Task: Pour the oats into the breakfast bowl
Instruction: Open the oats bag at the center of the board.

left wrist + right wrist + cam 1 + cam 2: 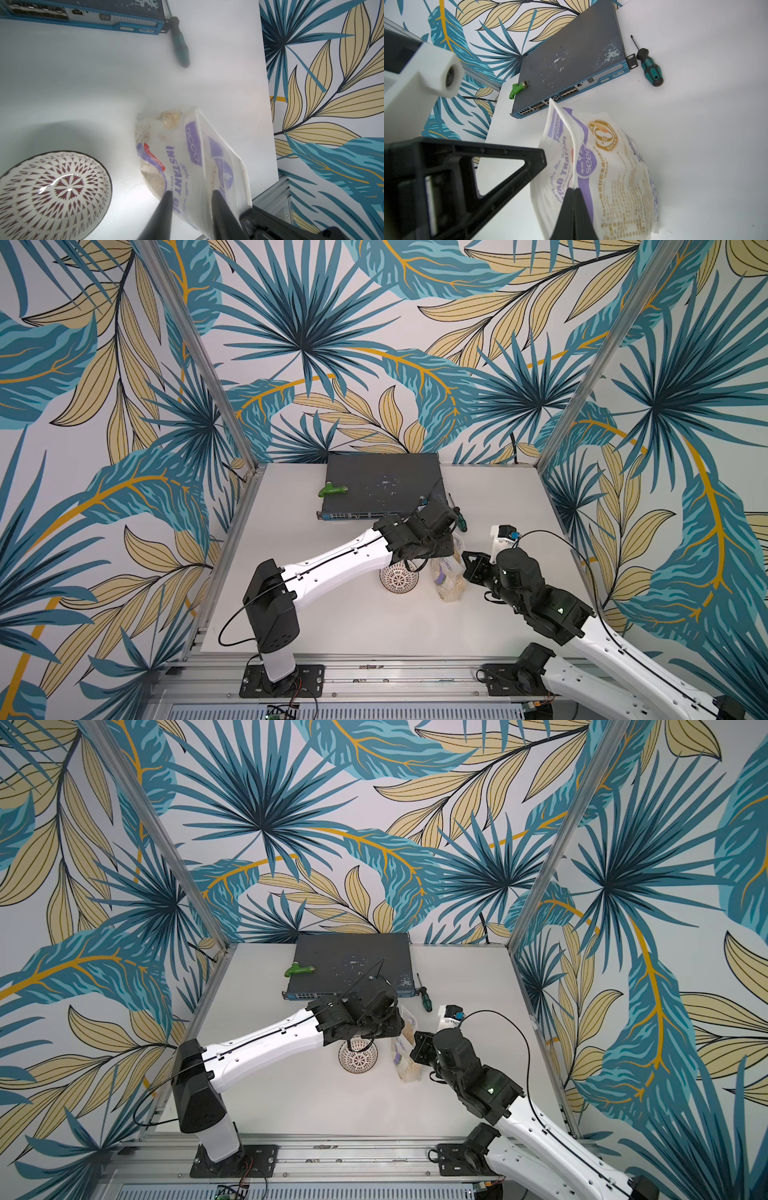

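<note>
- A table (332, 614) fills the middle of both top views.
- A network switch (374, 481) lies flat on the table against its back edge.
- A pipe fitting (332, 490) lies on top of the switch, near its front left corner.
- A screwdriver (459, 517) lies on the table just beside the switch's front right corner.
- The breakfast bowl (399, 578) sits in front of the switch, apart from it.
- The bag of oats (446, 576) stands just right of the bowl.
- The left arm (345, 560) reaches over the bowl's back rim.
- The right gripper (574, 190) meets the bag's top seam from the right.

Top views high, front, facing rearward-down; wrist cams close, both on oats (182, 145).
</note>
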Available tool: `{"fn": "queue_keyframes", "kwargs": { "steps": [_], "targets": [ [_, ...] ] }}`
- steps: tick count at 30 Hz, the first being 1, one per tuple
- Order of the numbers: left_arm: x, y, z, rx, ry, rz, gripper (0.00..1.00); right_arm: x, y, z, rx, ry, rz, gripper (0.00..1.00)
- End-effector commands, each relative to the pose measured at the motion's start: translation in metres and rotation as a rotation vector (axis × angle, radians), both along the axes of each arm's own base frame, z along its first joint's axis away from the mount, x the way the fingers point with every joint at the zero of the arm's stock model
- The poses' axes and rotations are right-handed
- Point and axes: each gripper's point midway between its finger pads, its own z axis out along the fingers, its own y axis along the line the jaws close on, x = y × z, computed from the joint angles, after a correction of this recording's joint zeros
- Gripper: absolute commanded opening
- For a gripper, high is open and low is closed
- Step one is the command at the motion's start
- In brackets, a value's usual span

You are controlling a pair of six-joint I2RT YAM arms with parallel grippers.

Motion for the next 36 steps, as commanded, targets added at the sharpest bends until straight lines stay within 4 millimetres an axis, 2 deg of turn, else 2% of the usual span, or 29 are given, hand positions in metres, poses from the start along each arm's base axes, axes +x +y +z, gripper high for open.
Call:
{"fn": "queue_keyframes", "kwargs": {
  "steps": [1, 4, 7, 13, 17, 20, 21, 24, 26, 31, 35, 36],
  "targets": [
    [0.007, -0.003, -0.006, 0.036, -0.016, -0.01, 0.23, 0.011, 0.003, 0.035, 0.042, -0.128, -0.004, 0.0],
    [0.012, 0.001, -0.003, 0.067, -0.046, -0.005, 0.01, 0.019, -0.009, 0.037, -0.06, -0.133, -0.064, 0.0],
    [0.023, 0.009, 0.008, 0.079, -0.096, 0.03, 0.0, 0.026, -0.022, 0.038, -0.19, -0.116, -0.122, 0.0],
    [0.032, 0.004, 0.034, 0.043, -0.135, 0.012, 0.0, 0.033, -0.039, 0.034, -0.407, -0.07, -0.17, 0.0],
    [0.038, 0.005, 0.041, 0.046, -0.152, 0.015, 0.0, 0.035, -0.06, 0.032, -0.519, -0.047, -0.248, 0.0],
    [0.042, 0.005, 0.041, 0.054, -0.147, 0.013, 0.0, 0.037, -0.065, 0.034, -0.553, -0.048, -0.272, 0.0],
    [0.043, 0.005, 0.041, 0.051, -0.143, 0.013, 0.0, 0.038, -0.064, 0.035, -0.545, -0.053, -0.27, 0.0],
    [0.045, -0.002, 0.039, 0.035, -0.13, -0.004, 0.0, 0.038, -0.053, 0.035, -0.467, -0.089, -0.233, 0.09],
    [0.044, -0.009, 0.035, 0.027, -0.109, -0.024, 0.0, 0.037, -0.045, 0.034, -0.392, -0.12, -0.206, 0.1],
    [0.043, -0.019, 0.018, 0.03, -0.061, -0.039, 0.0, 0.031, -0.032, 0.013, -0.208, -0.17, -0.162, 0.13],
    [0.045, -0.019, 0.015, 0.033, -0.056, -0.026, 0.0, 0.025, -0.036, -0.008, -0.126, -0.167, -0.181, 0.3],
    [0.046, -0.019, 0.019, 0.026, -0.063, -0.022, 0.0, 0.022, -0.037, -0.012, -0.103, -0.168, -0.179, 0.37]
  ]
}}
